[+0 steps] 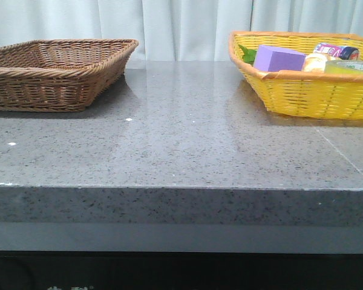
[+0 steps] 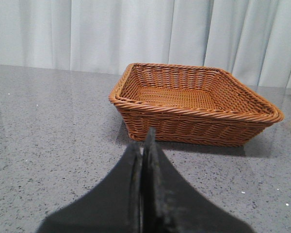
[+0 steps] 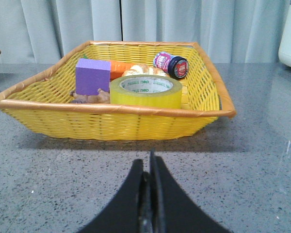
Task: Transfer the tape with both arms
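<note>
The tape, a squat translucent yellow roll with a hollow centre, lies flat in the yellow wicker basket near its front wall. In the front view its top edge shows at the basket's right end. My right gripper is shut and empty, low over the grey table, a short way in front of that basket. My left gripper is shut and empty, facing the brown wicker basket, which holds nothing. Neither arm shows in the front view.
The yellow basket also holds a purple block, an orange item, a small jar with a dark lid and a yellow-orange round item. The brown basket stands far left. A white curtain hangs behind the table.
</note>
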You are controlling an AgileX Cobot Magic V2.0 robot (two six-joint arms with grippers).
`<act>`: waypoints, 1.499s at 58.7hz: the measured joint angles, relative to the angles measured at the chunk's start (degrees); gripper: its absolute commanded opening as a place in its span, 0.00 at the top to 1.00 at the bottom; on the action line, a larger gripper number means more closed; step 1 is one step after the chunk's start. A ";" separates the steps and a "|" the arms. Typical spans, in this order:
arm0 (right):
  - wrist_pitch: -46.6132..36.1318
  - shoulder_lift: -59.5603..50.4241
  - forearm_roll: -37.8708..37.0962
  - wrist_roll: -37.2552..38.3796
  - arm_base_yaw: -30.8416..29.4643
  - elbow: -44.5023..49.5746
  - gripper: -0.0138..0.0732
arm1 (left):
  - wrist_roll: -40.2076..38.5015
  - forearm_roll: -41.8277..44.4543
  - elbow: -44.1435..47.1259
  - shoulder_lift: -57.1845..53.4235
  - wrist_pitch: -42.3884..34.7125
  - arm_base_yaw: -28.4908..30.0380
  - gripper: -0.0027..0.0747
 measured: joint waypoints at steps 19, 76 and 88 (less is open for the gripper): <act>0.00 0.00 0.00 0.00 0.00 0.00 0.92 | 0.00 0.00 0.00 0.00 0.00 0.00 0.99; 13.58 0.70 2.62 0.00 0.00 -18.62 0.92 | 0.00 -0.92 -13.73 1.20 5.41 0.00 0.99; 21.41 10.61 2.16 0.00 0.00 -32.34 0.92 | 0.00 -0.92 -30.21 10.66 22.65 0.00 0.99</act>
